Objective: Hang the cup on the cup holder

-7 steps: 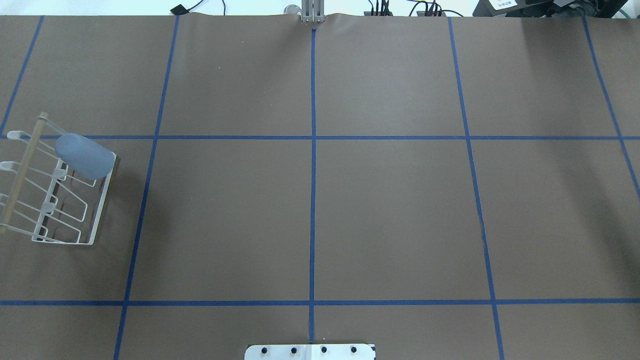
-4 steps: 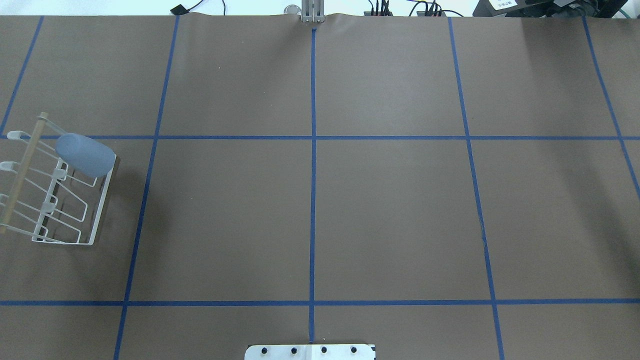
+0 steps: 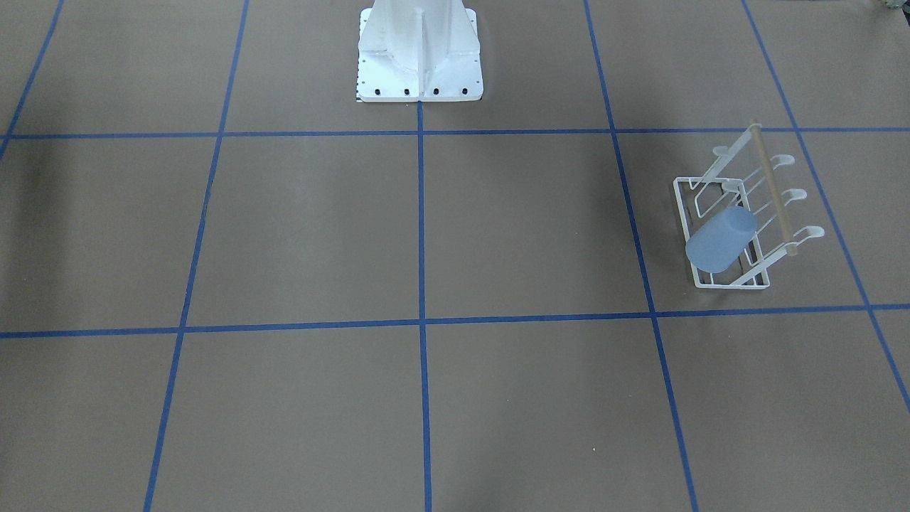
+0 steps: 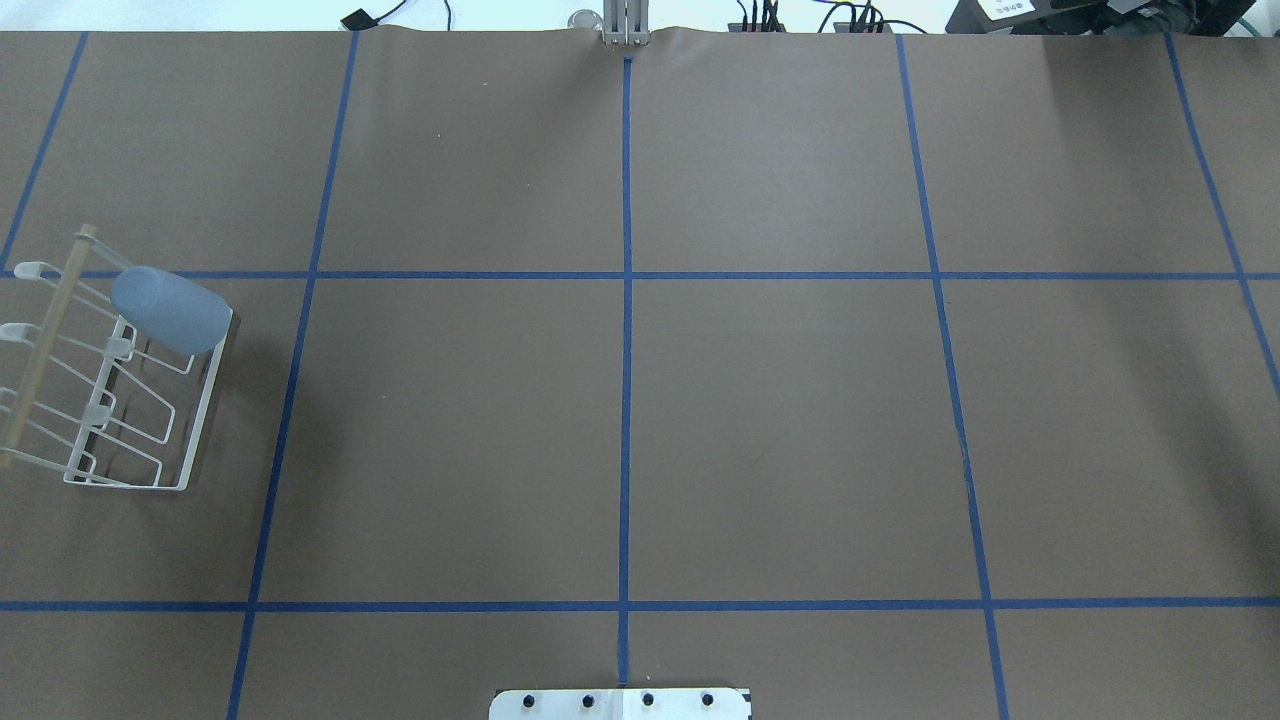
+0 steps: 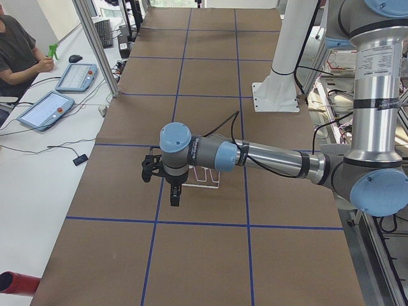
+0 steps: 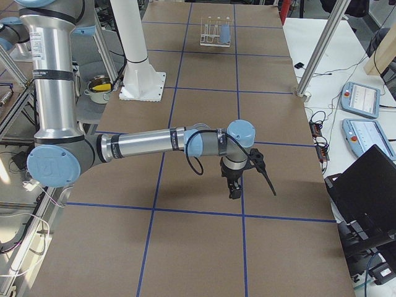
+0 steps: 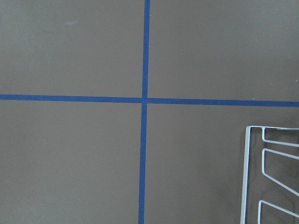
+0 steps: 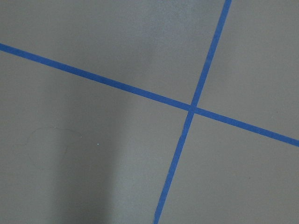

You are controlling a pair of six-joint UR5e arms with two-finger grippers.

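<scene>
The pale blue cup [image 4: 170, 312] sits upside down and tilted on a far prong of the white wire cup holder [image 4: 125, 484] at the table's left edge. Both also show in the front-facing view, the cup [image 3: 719, 242] and the holder [image 3: 774, 192]. The left gripper [image 5: 174, 194] hangs over the table just by the holder [image 5: 207, 182], with the cup hidden behind the arm. The right gripper [image 6: 237, 185] hangs far from the holder [image 6: 213, 31]. Both grippers show only in side views, so I cannot tell whether they are open. The left wrist view shows only the holder's base corner [image 7: 246, 177].
The white robot pedestal [image 3: 419, 50] stands at the table's near-middle edge. Brown table cover with blue tape grid lines. Tablets and cables [image 5: 44, 108] lie along the operators' side, where a seated person [image 5: 16, 51] shows.
The cup has settled very slightly on its prong. Nothing else on the table has moved.
</scene>
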